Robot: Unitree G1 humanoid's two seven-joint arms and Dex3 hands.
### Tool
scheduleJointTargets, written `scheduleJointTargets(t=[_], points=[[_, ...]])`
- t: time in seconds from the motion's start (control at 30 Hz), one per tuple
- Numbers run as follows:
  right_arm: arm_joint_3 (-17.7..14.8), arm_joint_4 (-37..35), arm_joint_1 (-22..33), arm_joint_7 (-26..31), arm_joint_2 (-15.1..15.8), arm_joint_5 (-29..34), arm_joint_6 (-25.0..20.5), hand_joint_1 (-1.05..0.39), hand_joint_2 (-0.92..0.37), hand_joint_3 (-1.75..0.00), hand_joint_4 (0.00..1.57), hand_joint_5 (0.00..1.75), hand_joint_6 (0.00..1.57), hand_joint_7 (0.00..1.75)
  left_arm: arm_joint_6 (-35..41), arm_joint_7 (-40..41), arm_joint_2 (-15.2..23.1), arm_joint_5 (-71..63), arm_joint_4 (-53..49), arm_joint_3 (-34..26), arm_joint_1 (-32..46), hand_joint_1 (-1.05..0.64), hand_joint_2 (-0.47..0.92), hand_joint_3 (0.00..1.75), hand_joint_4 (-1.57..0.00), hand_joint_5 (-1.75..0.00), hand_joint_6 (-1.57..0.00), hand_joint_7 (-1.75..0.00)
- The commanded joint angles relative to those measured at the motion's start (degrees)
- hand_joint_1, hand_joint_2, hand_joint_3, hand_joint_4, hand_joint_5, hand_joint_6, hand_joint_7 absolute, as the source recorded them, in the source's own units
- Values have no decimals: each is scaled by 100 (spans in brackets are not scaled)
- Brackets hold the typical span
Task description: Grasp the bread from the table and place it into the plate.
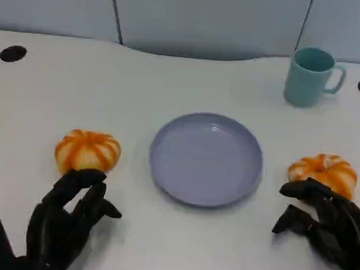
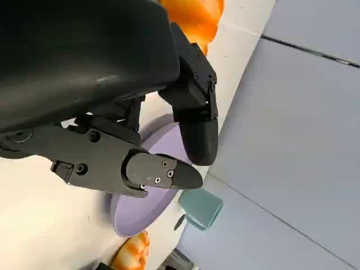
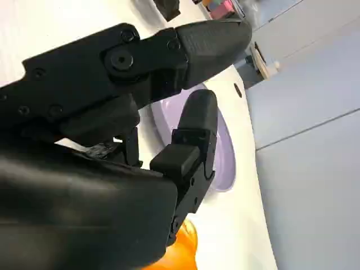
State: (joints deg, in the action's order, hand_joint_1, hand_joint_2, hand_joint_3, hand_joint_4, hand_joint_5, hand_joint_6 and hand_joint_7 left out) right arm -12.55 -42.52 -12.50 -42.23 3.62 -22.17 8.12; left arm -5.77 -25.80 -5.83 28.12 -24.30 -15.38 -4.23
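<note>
Two orange-striped round breads lie on the white table. One bread [image 1: 88, 150] is left of the lilac plate [image 1: 206, 158], the other bread [image 1: 323, 171] is right of it. The plate holds nothing. My left hand [image 1: 69, 220] sits just in front of the left bread, fingers slightly apart and reaching to its near edge, holding nothing. My right hand [image 1: 325, 225] is just in front of the right bread, fingers apart, its upper finger at the bread's near side. In the left wrist view, bread [image 2: 194, 14] shows beyond the fingers [image 2: 194, 132]. In the right wrist view, bread [image 3: 180, 250] lies under the hand.
A teal mug [image 1: 311, 76] stands at the back right, well behind the plate. Two dark round holes [image 1: 12, 53] mark the table's far corners. A grey partition wall runs behind the table's curved back edge.
</note>
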Motion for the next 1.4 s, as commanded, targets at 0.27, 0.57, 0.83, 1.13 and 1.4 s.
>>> scheduleJointTargets(t=[0.27,0.57,0.83,1.13,1.4], points=[[-26,-95,39,3,91,33,-5,-49,-92,-15,63,144,65,98,-41,-19,83,-4,30,-16,-37,-43,92,16,-63,-175,-53,-127],[-18,-38,73,46,72,43,-5,-48,-92,-15,62,144,65,98,-42,-55,93,29,23,-36,-37,-43,92,15,-62,-175,-54,-127],[-2,29,117,35,52,27,-28,-46,-92,-16,62,143,65,97,-60,-30,133,-40,51,-18,-11,-45,92,14,-63,-173,-55,-127],[26,47,106,118,4,51,-27,-46,-92,-17,62,144,65,96,-1234,-240,214,-510,-287,65,-111,-44,92,17,-51,-149,-62,-74],[54,45,108,178,-30,79,15,-46,-92,-17,62,143,66,96,-2906,149,579,-1779,-502,321,-286,-49,92,16,-47,-123,-55,-52]])
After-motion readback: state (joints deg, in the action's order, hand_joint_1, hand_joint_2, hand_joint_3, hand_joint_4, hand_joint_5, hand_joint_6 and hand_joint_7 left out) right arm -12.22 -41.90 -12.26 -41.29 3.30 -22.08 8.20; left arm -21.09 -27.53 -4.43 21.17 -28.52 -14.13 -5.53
